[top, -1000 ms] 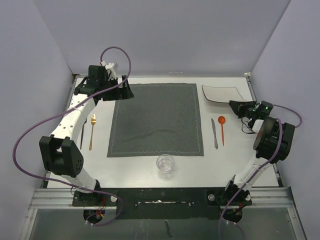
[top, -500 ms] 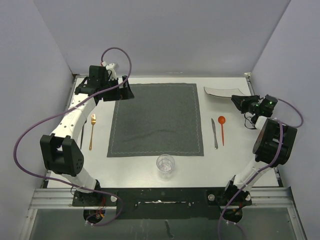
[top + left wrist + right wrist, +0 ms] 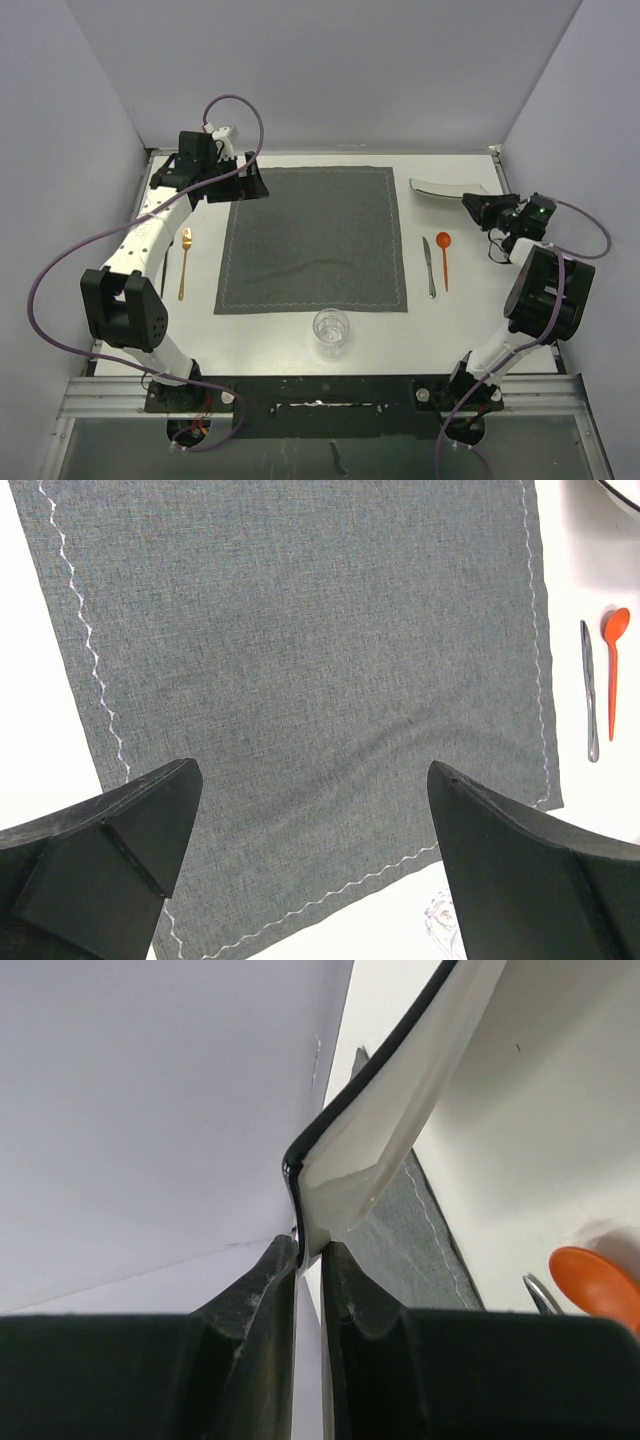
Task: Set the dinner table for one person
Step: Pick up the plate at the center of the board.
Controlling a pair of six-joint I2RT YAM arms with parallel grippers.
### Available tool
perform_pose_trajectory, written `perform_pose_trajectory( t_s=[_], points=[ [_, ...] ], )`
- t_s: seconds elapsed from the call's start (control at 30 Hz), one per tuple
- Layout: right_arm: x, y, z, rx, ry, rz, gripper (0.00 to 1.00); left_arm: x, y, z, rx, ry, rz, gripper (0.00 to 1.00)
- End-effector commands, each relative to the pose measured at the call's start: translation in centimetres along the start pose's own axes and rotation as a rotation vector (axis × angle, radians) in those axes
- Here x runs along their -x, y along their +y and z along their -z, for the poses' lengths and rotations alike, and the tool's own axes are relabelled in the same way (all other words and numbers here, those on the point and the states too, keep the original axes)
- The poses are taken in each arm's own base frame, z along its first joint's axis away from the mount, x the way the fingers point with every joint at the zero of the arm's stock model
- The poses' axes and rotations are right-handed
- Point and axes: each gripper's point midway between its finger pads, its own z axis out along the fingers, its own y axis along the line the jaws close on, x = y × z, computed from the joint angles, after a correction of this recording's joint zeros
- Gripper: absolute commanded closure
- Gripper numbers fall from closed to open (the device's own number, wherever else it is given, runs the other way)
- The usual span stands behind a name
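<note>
Top view: white square plate (image 3: pixel 445 186) is pinched at its rim by right gripper (image 3: pixel 477 208), right of placemat (image 3: pixel 315 240). Left gripper (image 3: pixel 247 186) is spread at placemat's far-left corner. Dinner table (image 3: pixel 300 345) lies under placemat, long axis left-right. Left wrist: nothing held. Right wrist: plate is tilted. It should be levelled and centred on placemat.
</note>
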Motion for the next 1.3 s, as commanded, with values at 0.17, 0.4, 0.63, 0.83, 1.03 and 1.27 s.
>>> perform_pose_trajectory(
  t_s=[0.17, 0.4, 0.63, 0.83, 1.03, 1.27],
  points=[
    [-0.3, 3.2, 2.4, 0.164, -0.038, 0.114, 1.00, 1.2, -0.2, -0.6, -0.031, -0.028, -0.012, 0.02],
    [-0.8, 1.2, 2.2, 0.130, -0.027, 0.094, 1.00, 1.0, -0.3, -0.9, -0.039, -0.014, -0.006, 0.02],
    [-0.7, -1.2, 1.4, 0.074, -0.017, 0.058, 1.00, 0.8, -0.3, -1.0, -0.040, -0.005, -0.004, 0.02],
    [-0.2, -4.3, 0.2, 0.017, -0.019, 0.023, 1.00, 0.6, -0.2, -1.3, -0.041, 0.004, -0.002, 0.02],
    [0.0, -6.7, -0.7, -0.006, -0.023, -0.011, 1.00, 0.5, 0.0, -1.5, -0.038, 0.011, -0.003, 0.02],
    [-0.4, -7.8, -0.8, -0.016, -0.015, -0.029, 1.00, 0.4, 0.1, -1.8, -0.036, 0.020, -0.001, 0.02]
  ],
)
